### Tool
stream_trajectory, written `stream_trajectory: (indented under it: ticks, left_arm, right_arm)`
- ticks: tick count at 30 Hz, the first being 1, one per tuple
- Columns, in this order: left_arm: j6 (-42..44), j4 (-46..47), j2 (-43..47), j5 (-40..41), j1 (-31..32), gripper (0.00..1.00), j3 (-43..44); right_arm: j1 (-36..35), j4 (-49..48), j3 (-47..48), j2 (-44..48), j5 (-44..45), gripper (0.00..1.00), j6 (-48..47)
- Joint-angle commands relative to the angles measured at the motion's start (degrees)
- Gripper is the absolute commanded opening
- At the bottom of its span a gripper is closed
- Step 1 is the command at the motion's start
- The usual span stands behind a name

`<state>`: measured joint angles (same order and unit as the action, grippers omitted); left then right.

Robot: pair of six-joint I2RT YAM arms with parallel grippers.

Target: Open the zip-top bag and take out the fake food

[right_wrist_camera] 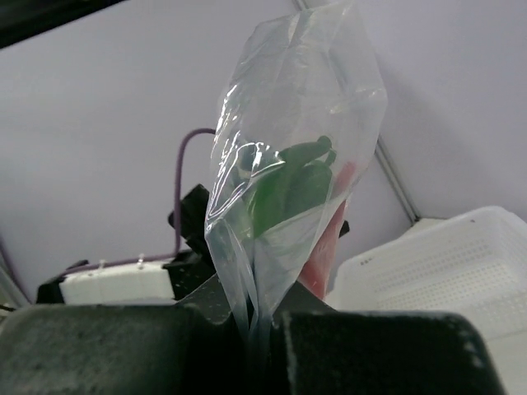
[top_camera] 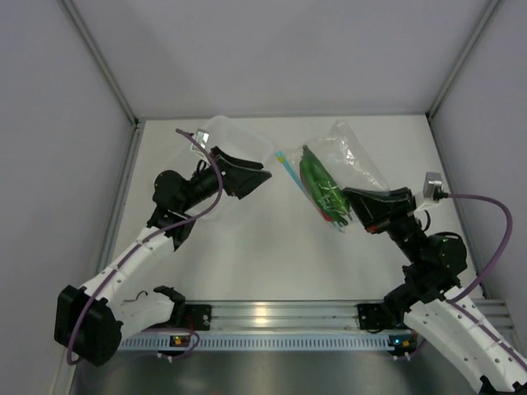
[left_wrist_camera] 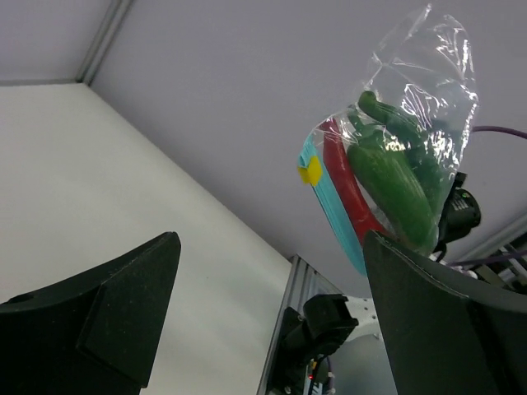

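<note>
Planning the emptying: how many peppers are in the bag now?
3, all in the bag held by the right gripper: one red pepper, two green peppers beside it; others may be hidden.

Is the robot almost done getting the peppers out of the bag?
Not yet. Done: the right gripper pinches the zip-top bag and holds it up off the table. In hand: the left gripper is open, facing the bag without touching it. Left: the blue zip strip looks shut, and the red and green peppers are all inside.

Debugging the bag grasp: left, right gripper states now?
Left gripper: open, empty.
Right gripper: shut on clear crinkly zip-top bag of red and green plastic chili peppers.
</note>
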<state>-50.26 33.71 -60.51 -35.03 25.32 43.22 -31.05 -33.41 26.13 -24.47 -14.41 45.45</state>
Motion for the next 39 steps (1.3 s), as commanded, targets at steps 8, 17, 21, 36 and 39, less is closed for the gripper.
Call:
stream_trajectory:
  ticks: [8,17,21,36,39]
  left_arm:
    - [-4.85,29.56,-1.98,-1.72,7.81,0.92,-1.21]
    - [-4.58,30.18,-4.09,7.69,13.7,0.71,-2.7]
    - [-7.04,35.0,-6.37,8.75,14.67,0.7,-3.32]
    - [-8.01,42.66,-9.45,8.39,17.66,0.63,-1.12]
    - [-7.75,42.66,-9.19,9.18,17.83,0.63,-1.39]
  right_arm:
    - [-0.77,-12.73,3.14,-1.02,-2.02,0.0,9.74]
    - [-0.77,-18.44,0.59,-1.2,-0.79,0.0,10.71]
    - [-0.77,-20.38,0.59,-2.07,-1.58,0.0,12.55]
    - [-0.86,-19.06,-1.08,-1.63,0.44,0.0,10.27]
    - [-0.77,-20.37,-1.08,-2.86,-0.52,0.0,11.15]
